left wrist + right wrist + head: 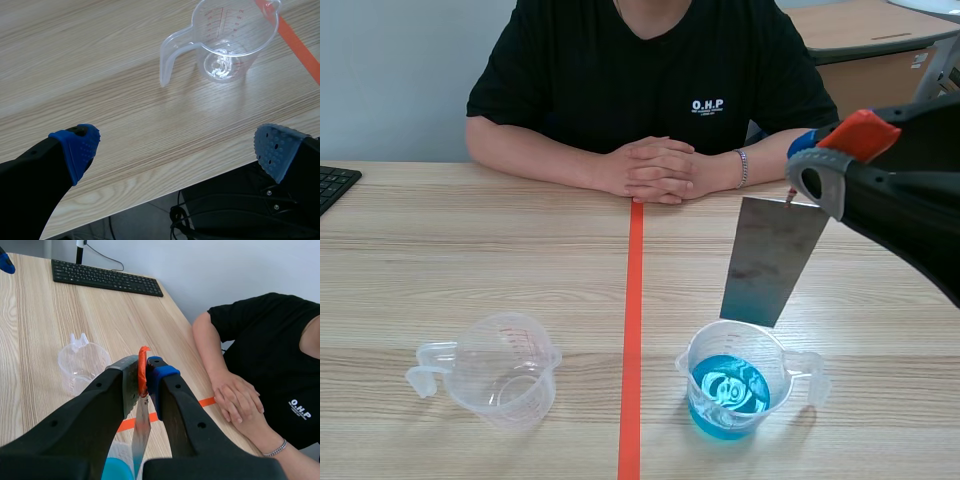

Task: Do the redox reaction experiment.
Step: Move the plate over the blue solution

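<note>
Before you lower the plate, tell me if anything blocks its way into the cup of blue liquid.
Nothing visible does. The metal plate hangs from the right gripper straight over the open cup of blue liquid.

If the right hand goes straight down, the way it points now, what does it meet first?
The metal plate in the right hand would probably enter the cup with blue liquid, which stands just under the plate's lower edge. Depth is unclear, so it may catch the rim instead.
</note>
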